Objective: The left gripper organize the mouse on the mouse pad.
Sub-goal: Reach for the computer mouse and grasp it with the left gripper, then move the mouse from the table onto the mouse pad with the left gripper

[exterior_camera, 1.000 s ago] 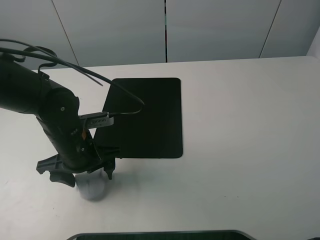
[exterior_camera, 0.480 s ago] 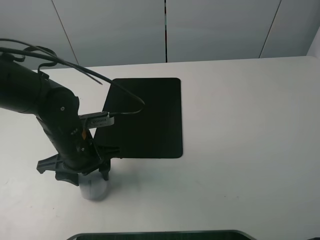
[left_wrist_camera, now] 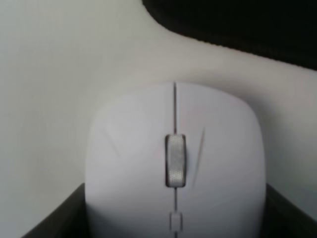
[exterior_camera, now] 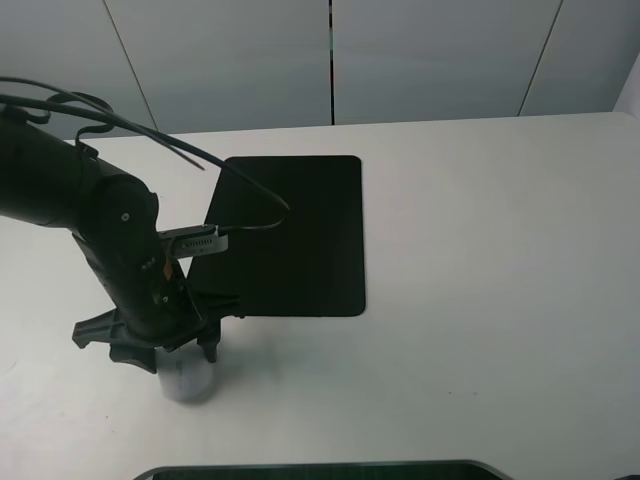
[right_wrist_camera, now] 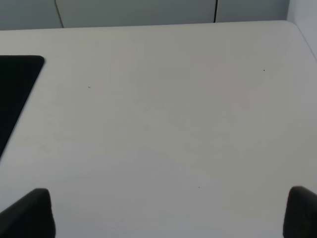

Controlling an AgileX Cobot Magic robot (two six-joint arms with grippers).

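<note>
The white mouse point(exterior_camera: 190, 380) lies on the table just in front of the black mouse pad point(exterior_camera: 290, 235), off its near left corner. My left gripper point(exterior_camera: 180, 356) stands over the mouse, shut on its sides. In the left wrist view the mouse point(left_wrist_camera: 174, 163) fills the frame, grey wheel in the middle, with dark fingers point(left_wrist_camera: 49, 224) at both flanks and a corner of the mouse pad point(left_wrist_camera: 237, 25) beyond it. My right gripper point(right_wrist_camera: 166, 213) is open over bare table, with an edge of the mouse pad point(right_wrist_camera: 15, 82) at one side.
The white table point(exterior_camera: 480, 260) stretches wide to the right of the pad. A dark curved edge point(exterior_camera: 320, 470) shows at the bottom of the exterior view. Grey wall panels stand behind the table. Black cables trail from the left arm over the pad.
The left gripper's fingers have drawn in from wide apart and closed on the mouse. The arm has barely shifted and the mouse stays in place.
</note>
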